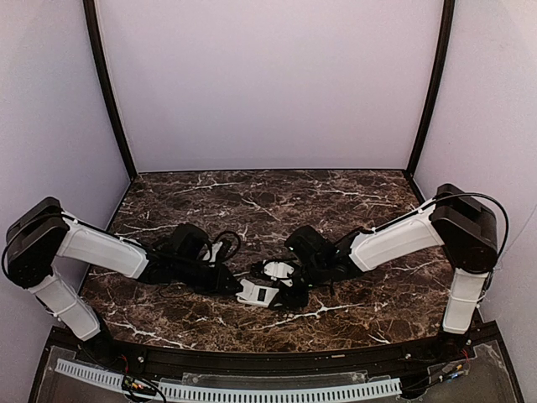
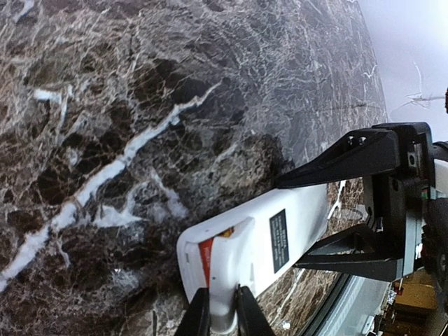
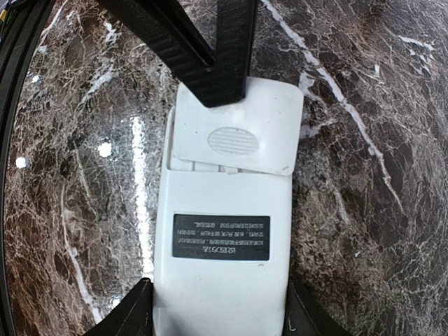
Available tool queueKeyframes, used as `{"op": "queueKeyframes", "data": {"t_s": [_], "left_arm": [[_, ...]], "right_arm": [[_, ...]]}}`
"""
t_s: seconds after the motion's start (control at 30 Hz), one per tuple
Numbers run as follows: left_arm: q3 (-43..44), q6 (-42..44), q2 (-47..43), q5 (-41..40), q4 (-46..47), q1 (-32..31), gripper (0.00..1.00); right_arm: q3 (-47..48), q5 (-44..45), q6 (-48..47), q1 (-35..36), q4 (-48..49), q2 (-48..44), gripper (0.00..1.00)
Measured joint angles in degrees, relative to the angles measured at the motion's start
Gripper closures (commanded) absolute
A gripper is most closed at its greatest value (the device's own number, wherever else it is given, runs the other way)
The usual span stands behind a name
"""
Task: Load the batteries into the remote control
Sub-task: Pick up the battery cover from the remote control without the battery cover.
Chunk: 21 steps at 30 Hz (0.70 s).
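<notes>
The white remote control (image 3: 222,280) lies back up on the marble, its dark label facing me. My right gripper (image 3: 220,318) is shut on its two long sides; its black fingers (image 2: 336,159) also show in the left wrist view. The small white cover plate (image 3: 238,136) sits askew over the battery compartment, and my left gripper (image 2: 218,311) is closing on one edge of it. In the gap beside the cover an orange-red strip of a battery (image 2: 205,259) shows; the rest of the batteries is hidden. From above, the remote control (image 1: 258,293) lies between the left gripper (image 1: 236,285) and the right gripper (image 1: 294,290).
Dark brown marble tabletop (image 1: 352,197) with white veins, enclosed by pale walls. A black rail (image 1: 252,359) runs along the near edge. Cables (image 1: 225,245) loop over the left arm near the wrist.
</notes>
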Motion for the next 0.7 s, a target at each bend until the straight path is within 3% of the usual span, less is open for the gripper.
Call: {"op": "queueKeyframes", "data": {"t_s": [0.2, 0.7], "left_arm": [[0.00, 0.24, -1.77, -0.24, 0.39, -0.02, 0.99], [-0.57, 0.17, -5.70, 1.27, 0.15, -0.02, 1.00]], "right_arm": [[0.09, -0.04, 0.00, 0.00, 0.00, 0.07, 0.48], [0.39, -0.02, 0.31, 0.00, -0.26, 0.20, 0.50]]}}
